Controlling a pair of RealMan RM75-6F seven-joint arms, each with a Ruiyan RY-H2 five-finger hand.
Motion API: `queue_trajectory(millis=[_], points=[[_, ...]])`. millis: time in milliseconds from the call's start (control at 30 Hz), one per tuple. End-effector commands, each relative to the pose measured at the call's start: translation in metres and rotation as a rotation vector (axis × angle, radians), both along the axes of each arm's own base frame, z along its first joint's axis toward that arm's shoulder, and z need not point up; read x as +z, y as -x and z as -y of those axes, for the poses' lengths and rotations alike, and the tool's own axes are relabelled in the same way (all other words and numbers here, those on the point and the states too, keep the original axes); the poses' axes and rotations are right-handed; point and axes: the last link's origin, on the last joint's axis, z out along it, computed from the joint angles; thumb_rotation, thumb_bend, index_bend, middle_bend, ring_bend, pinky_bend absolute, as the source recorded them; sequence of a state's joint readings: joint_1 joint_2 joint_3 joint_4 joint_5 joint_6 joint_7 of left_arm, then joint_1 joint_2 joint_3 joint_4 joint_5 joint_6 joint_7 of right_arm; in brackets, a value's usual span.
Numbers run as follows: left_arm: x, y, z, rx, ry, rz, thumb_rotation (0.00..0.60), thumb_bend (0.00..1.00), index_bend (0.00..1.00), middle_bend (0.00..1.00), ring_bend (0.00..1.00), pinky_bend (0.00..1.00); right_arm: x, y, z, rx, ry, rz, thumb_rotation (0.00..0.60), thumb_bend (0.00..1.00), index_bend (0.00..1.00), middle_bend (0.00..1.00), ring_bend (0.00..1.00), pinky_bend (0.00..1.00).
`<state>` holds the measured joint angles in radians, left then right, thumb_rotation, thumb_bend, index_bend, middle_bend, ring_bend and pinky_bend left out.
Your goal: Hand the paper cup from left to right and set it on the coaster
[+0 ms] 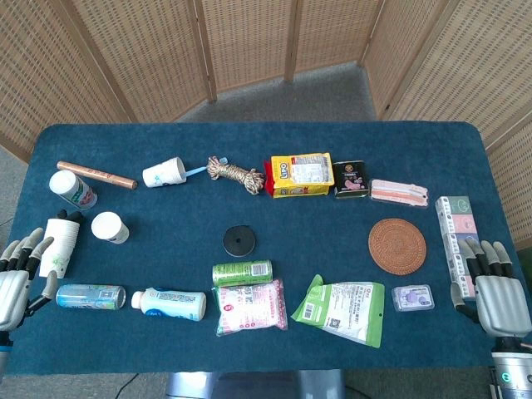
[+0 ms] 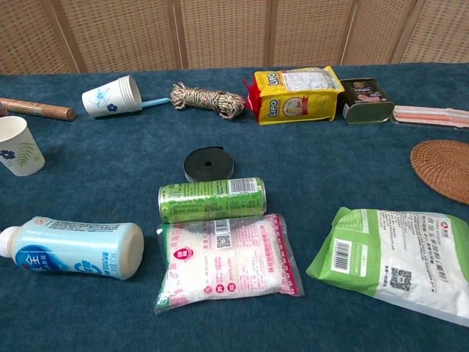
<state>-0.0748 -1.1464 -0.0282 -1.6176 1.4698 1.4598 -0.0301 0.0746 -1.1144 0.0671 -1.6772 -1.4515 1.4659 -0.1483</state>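
Nothing picked up yet, so this looks like the very start: reach + grasp w/ the left robot hand (image 1: 18, 283), which rests at the worktop's front-left corner, fingers spread, holding nothing. The right robot hand (image 1: 492, 293) sits at the front-right corner, likewise spread and empty. Likely target is the upright white paper cup with leaf print (image 1: 110, 227) near the left edge; a similar white cup lies tipped over (image 1: 164, 173) toward the back, and a sleeve of stacked cups (image 1: 60, 243) lies just beside the left robot hand. The round woven rattan coaster (image 1: 397, 244) is bare, right of centre. Next move prob. needs the left robot hand to go fwd past the stacked sleeve and close on the cup w/o crushing it.
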Motion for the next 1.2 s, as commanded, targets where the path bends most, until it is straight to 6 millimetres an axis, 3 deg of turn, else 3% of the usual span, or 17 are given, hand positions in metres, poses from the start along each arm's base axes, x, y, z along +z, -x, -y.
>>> queue_trajectory(millis=[33,533,733,933,1000,1100,1200], points=[[0.000,0.001,-0.001,0.002,0.000,0.002,0.000,0.55,0.08,0.03,0.00,0.00,-0.001,0.000,0.001,-0.001,0.000,0.002,0.530,0.54,0.00,0.00,0.00,0.02],[0.007,0.004,-0.010,0.011,-0.001,0.070,0.000,0.55,0.08,0.03,0.00,0.00,0.000,0.008,-0.009,-0.018,0.001,0.037,0.530,0.54,0.00,0.00,0.00,0.02],[0.007,0.007,-0.022,0.041,0.042,0.192,0.000,0.55,0.03,0.02,0.00,0.00,0.000,0.009,-0.009,-0.021,0.002,0.040,0.529,0.54,0.00,0.00,0.00,0.02],[0.015,0.014,-0.038,0.090,0.116,0.105,0.010,0.55,0.00,0.00,0.00,0.00,0.001,0.009,-0.008,-0.026,0.004,0.040,0.529,0.54,0.00,0.00,0.00,0.02],[0.017,0.016,-0.044,0.109,0.155,0.033,0.089,0.55,0.00,0.00,0.00,0.00,0.001,0.008,-0.008,-0.027,0.003,0.038,0.533,0.54,0.00,0.00,0.00,0.02],[0.020,0.016,-0.055,0.119,0.181,-0.105,0.277,0.55,0.00,0.00,0.00,0.00,0.001,0.007,-0.008,-0.027,0.001,0.040,0.530,0.54,0.00,0.00,0.00,0.02],[0.018,0.014,-0.065,0.119,0.198,-0.226,0.419,0.55,0.00,0.00,0.00,0.00,0.002,0.006,-0.008,-0.027,0.003,0.040,0.530,0.54,0.00,0.00,0.00,0.02]])
